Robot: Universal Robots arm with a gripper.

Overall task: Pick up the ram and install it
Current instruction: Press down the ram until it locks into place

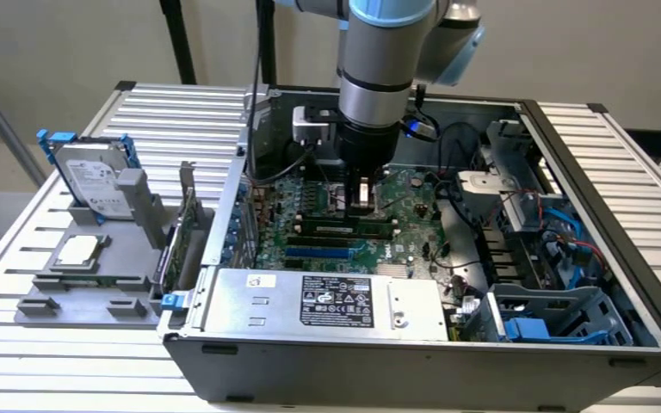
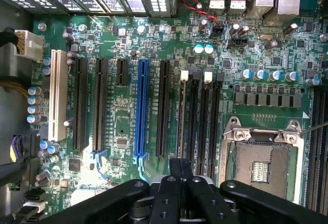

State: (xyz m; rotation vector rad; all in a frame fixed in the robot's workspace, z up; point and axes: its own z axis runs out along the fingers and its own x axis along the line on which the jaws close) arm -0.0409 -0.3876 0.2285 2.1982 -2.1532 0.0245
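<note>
Slatted bench [image 1: 32, 344] carries an open computer case [image 1: 423, 361]; inside, the end effector [image 2: 180, 170] (fingers shut, empty) presses the ram [image 2: 183, 116], seating step.

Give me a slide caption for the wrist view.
Shut gripper poised over the motherboard, above the memory slots beside the empty processor socket.

A plain beige wall [image 1: 66, 43] stands behind the slatted metal table [image 1: 32, 379].
</note>
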